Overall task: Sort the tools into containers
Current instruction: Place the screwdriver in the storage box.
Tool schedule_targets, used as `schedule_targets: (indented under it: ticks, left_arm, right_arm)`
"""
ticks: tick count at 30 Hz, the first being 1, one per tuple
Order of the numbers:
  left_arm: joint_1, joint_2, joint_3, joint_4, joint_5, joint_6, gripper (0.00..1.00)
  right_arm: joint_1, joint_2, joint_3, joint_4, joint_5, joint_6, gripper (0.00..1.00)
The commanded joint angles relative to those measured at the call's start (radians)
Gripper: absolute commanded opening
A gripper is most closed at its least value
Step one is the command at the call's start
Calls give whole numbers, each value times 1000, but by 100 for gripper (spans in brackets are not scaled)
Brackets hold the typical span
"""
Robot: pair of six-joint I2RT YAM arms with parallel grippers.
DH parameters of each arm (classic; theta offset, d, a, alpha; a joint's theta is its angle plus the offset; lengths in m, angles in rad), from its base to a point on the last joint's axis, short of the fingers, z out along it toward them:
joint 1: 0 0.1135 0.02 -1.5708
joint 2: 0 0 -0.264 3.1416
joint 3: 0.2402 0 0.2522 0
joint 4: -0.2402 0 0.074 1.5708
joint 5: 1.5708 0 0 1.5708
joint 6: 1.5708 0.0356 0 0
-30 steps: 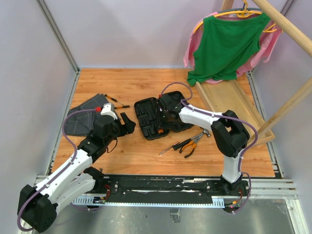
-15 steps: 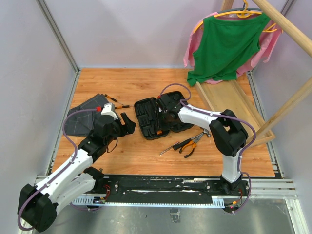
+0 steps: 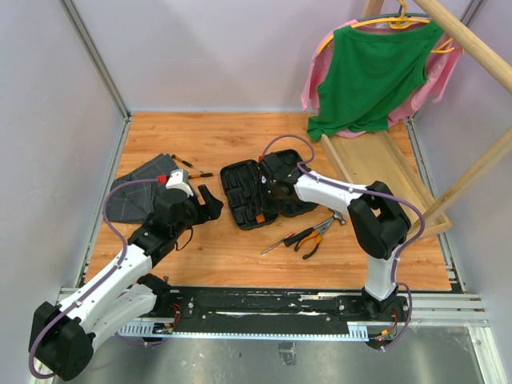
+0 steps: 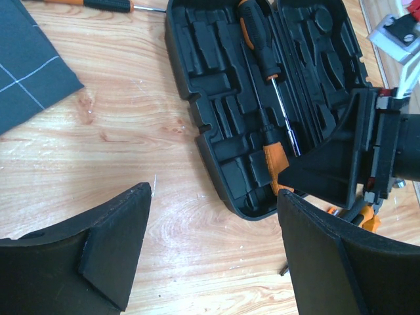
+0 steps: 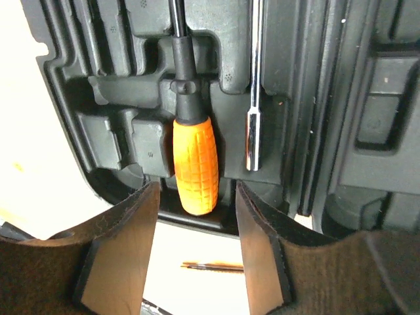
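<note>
Since the orange-handled screwdriver (image 5: 195,164) lies seated in a slot of the tool case (image 5: 111,98), the right gripper (image 5: 195,197) straddles its handle half-open, seemingly clear of it, while the left gripper (image 4: 213,193) hovers wide, empty.

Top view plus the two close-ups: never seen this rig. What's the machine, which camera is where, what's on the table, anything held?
The machine is two robot arms bolted at the near edge of the table, each ending in a two-finger gripper. The wide picture comes from a fixed camera above and behind them. The close-ups come from a camera on each wrist, so the dark wedges at the bottom are that arm's own fingers.

On the table lie an open black tool case, pliers, screwdrivers beside a grey cloth, and a wooden tray below a hanging green top.

The left gripper is open and empty, beside the case. The right gripper is over the case, its jaws open either side of an orange-handled tool lying in its slot. Nothing is held.
</note>
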Motion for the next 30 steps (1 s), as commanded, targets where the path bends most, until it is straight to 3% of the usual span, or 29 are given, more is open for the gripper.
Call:
schedule_targets:
  ticks: [1,7,14,19,30]
  left_arm:
    - [5,7,30,17,1,12,81]
    - [5,25,55,14,-2,26,82]
    - [4,68,90,19,3,27,84]
    - [5,120,122,44,27,14,86]
    - [5,345,202,168,108,-16,82]
  right_arm:
    - [-9,-89,13,-45,51,-67,52]
    - [-19,-216,-2,-64,70,-159,65]
    - [-33,-415,-113,-18,236,-207,97]
    - [-82,-529,-247,75,234,-229,98]
    - [-203,-544,-389,177,-46,-224,98]
